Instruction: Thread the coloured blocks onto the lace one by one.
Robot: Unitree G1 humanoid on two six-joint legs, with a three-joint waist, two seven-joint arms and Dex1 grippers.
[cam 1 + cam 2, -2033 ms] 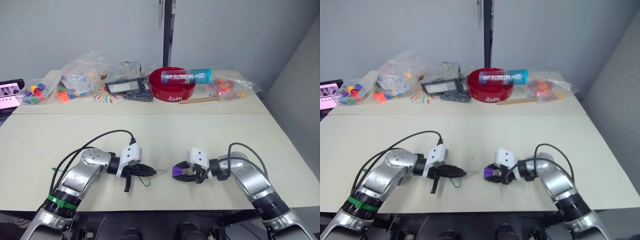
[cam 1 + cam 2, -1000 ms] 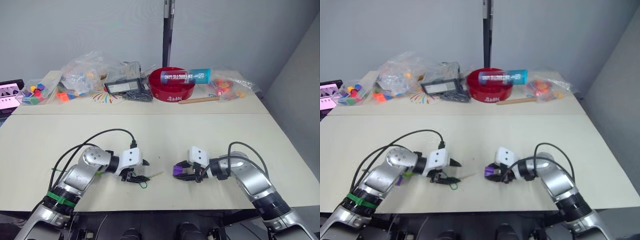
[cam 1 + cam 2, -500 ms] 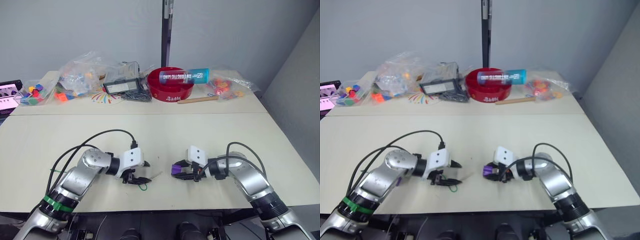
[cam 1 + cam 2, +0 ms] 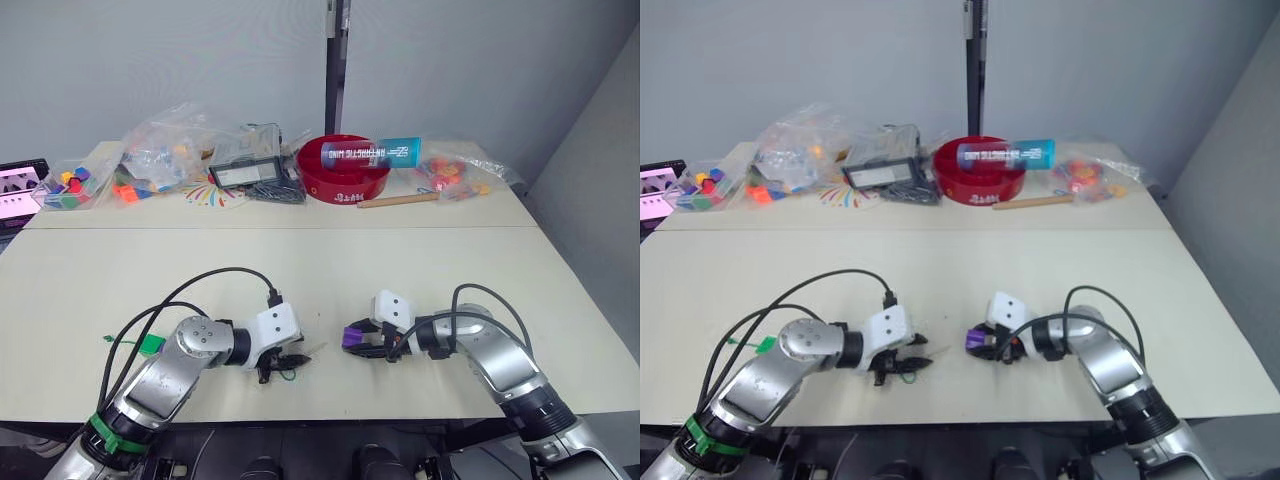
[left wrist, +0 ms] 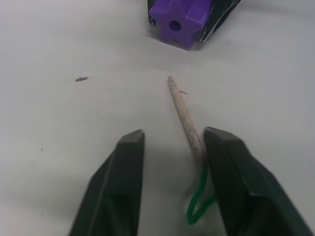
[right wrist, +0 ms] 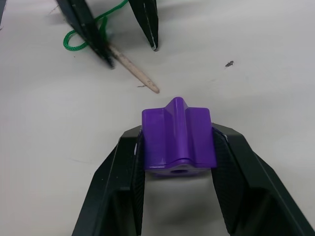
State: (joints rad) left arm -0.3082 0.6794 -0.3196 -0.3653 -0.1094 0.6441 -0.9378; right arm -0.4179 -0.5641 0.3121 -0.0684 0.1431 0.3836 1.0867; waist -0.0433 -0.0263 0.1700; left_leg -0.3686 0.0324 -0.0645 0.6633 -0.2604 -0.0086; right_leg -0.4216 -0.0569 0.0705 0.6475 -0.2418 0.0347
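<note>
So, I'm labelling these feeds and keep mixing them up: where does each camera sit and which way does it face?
Left and right eye views: on the head, looking down over the table; both arms show.
Left wrist view: along the open left gripper at the lace tip, the purple block beyond.
Right wrist view: along the right gripper clamping that block, facing the left gripper.
All share block and lace tip.

From my end this looks like a lab: bare grey walls, a plain pale tabletop (image 4: 330,270), bagged toy pieces (image 4: 160,150) and a red bowl (image 4: 345,172) along its far edge
</note>
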